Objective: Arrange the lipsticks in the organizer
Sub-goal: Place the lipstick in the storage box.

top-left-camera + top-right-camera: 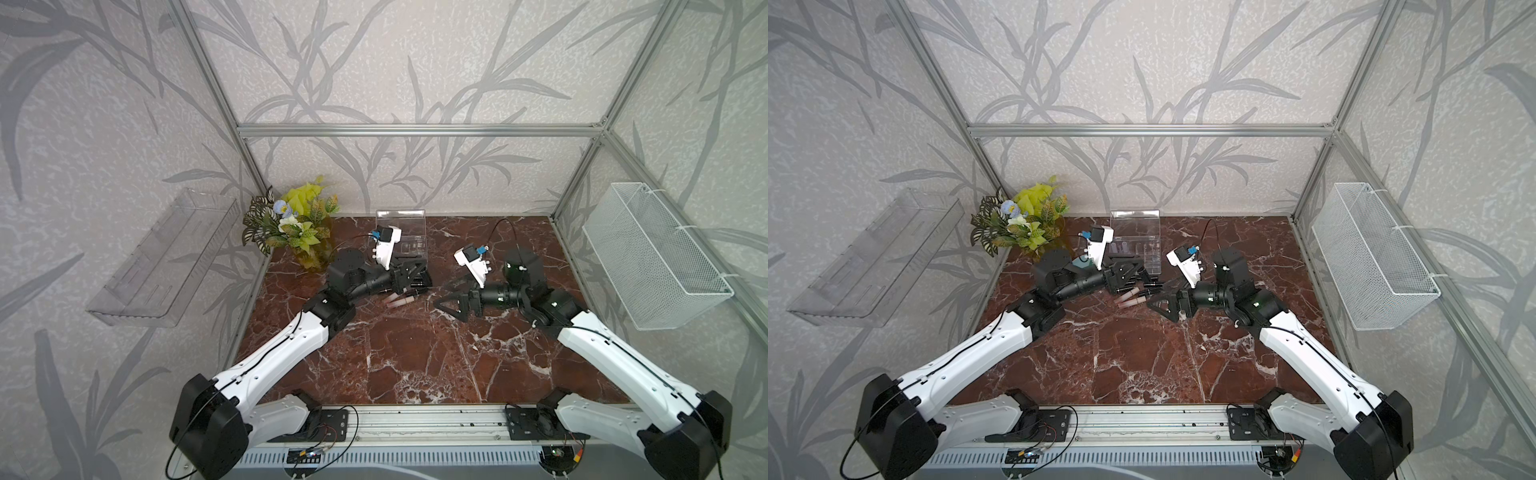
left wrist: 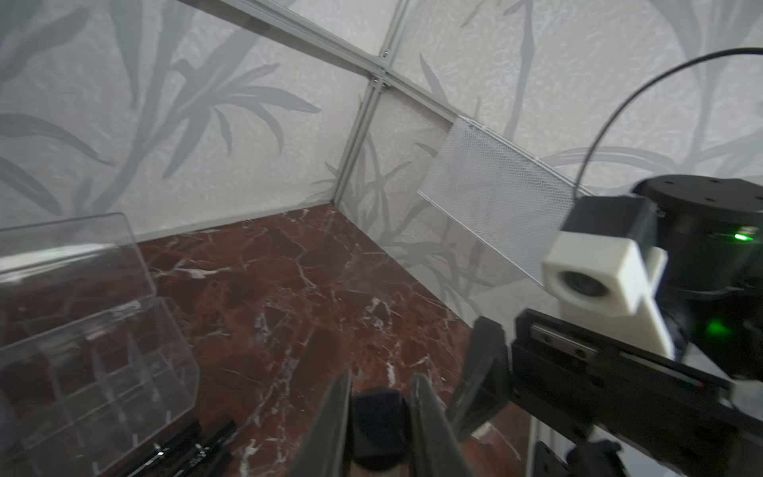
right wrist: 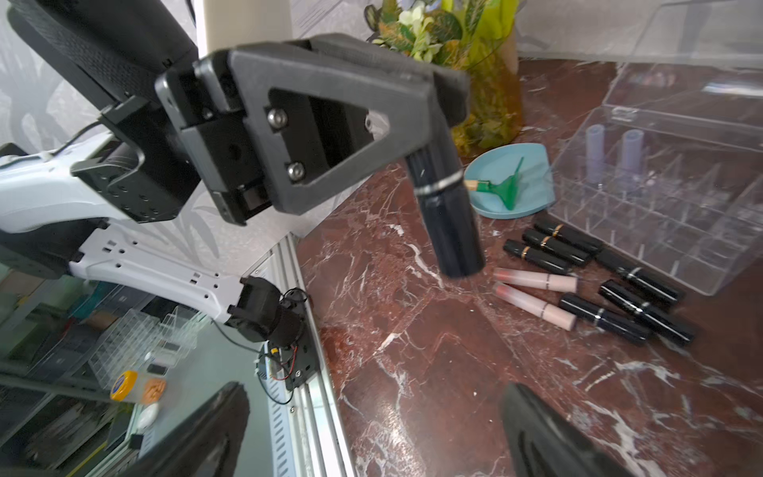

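Right wrist view shows it best: the left gripper has its dark fingers pinched on one end of a glossy black lipstick tube with a silver band. The tube hangs at a slant, its free end high over the dark red marble-patterned tabletop. The right gripper has its fingers spread wide and holds nothing. In both top views it sits at about 3 o'clock of the loose tubes, close to the left gripper.

Those loose tubes lie flat in a cluster: six more glossy black lipsticks and two translucent pink lipsticks. They lie at 6 o'clock of the clear acrylic organizer with a grid of narrow compartments, right against its front wall. The organizer stands toward 12 o'clock of the table with its transparent lid up. Two pale lavender tubes stand upright in rear cells, and the other cells look empty. A teal dish holding a green toy rake sits near it, in front of a leafy plant in a yellow-green vase.

The grip looks like the weak point. Held by one end only, the smooth tube could swivel or slide between the fingers if its tip meets a divider, then drop among the loose tubes and set them rolling. A slanted tube would likely catch on the cell walls, so it probably needs righting first. A low pass toward 12 o'clock could sweep the cluster or shove the light box. The right gripper, so near, could also clip the left arm.
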`<state>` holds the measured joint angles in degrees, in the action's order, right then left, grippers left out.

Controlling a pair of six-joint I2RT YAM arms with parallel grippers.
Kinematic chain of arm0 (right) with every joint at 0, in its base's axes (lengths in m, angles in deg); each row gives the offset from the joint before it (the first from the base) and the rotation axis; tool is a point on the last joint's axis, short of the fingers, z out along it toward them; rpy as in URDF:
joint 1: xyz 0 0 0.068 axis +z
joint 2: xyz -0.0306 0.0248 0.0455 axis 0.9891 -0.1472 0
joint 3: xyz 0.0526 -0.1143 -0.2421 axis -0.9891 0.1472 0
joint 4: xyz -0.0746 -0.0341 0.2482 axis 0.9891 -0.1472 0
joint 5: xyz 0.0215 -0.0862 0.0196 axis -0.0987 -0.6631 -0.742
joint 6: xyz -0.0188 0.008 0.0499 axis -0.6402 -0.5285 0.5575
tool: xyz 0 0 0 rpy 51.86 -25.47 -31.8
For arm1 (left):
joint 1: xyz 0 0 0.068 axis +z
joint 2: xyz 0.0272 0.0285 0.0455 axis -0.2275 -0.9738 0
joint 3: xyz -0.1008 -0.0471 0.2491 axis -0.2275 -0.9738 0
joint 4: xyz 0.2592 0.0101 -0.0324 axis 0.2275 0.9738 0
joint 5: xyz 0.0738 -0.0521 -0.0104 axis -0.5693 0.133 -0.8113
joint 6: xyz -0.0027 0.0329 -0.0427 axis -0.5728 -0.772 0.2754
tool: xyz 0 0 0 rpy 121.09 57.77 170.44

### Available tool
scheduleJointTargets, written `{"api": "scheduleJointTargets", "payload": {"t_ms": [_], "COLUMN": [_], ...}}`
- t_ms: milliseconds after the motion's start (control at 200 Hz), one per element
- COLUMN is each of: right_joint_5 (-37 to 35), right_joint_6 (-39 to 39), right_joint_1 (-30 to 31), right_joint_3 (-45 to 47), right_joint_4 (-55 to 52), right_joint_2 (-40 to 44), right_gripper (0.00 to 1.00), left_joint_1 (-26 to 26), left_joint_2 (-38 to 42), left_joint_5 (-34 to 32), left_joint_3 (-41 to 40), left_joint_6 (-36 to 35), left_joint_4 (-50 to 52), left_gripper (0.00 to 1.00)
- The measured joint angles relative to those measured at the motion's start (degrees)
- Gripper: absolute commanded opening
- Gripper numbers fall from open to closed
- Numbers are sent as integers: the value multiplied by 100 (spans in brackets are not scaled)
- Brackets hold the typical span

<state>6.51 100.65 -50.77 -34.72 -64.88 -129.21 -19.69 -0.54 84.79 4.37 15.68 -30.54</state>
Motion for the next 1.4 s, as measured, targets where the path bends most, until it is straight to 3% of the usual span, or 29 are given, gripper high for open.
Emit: {"api": "scheduleJointTargets", "payload": {"t_ms": [265, 535, 1010, 1399], "right_joint_5": [-715, -1130, -1390, -1427], "right_joint_6": [-4, -48, -160, -173], "right_joint_1": [-76, -101, -109, -109], "right_joint_3": [356, 431, 479, 485], "right_joint_4": [37, 48, 140, 166], "right_joint_2": [50, 24, -225, -229], "right_gripper": [99, 99, 100, 99], "left_joint_1": [33, 101, 468, 588], "left_joint_2": [-1510, -3029, -3945, -4581], "left_joint_5": [-1996, -3014, -3357, -3115], "left_joint_3": [251, 1150, 1624, 1714], "left_joint_6": [-979, -1510, -1620, -1622], "left_joint_4": [-293, -640, -1434, -1801], "left_gripper": [6, 4, 2, 2]}}
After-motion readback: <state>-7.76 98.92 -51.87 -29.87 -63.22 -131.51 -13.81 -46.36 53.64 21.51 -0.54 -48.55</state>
